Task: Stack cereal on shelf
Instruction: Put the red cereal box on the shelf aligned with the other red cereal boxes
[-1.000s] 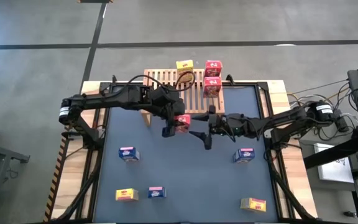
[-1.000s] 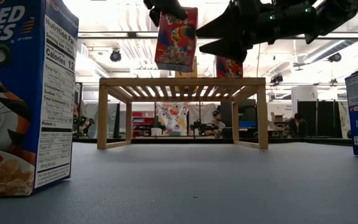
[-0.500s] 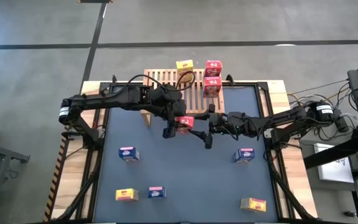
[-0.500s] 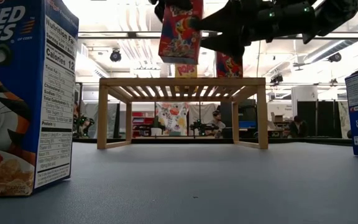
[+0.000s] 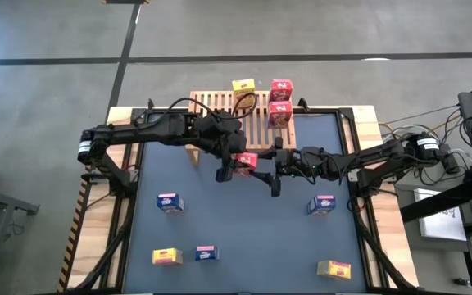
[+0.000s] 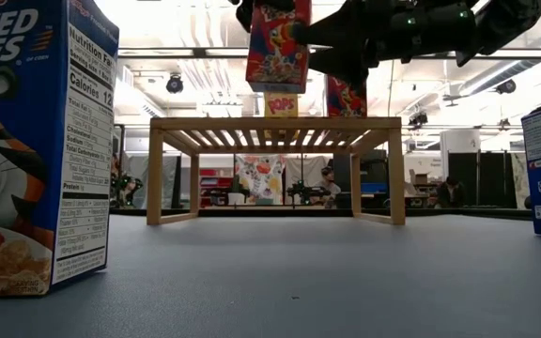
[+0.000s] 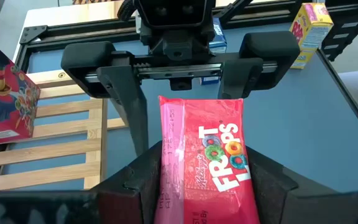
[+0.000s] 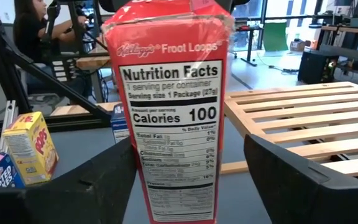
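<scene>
Colours and patterns across the table

A red box (image 5: 246, 161) printed with multicoloured lettering is showing its white nutrition panel; the dark grippers (image 5: 234, 164) (image 5: 262, 166) are flanking it. Two red boxes (image 5: 280, 102) and a yellow one (image 5: 243, 85) are sitting on the pale slatted rack (image 5: 220, 109). Blue (image 5: 170, 201) and yellow (image 5: 334, 268) boxes are lying on the blue-grey table (image 5: 244, 229).

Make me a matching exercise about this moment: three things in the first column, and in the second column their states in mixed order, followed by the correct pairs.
Column one:
1. left gripper
2. right gripper
3. wooden rack

Column two:
a. carries red boxes and a yellow box
b. open, one finger on each side of the lifted box
c. shut on a red box in the air

Pairs: 1-c, 2-b, 3-a
</scene>
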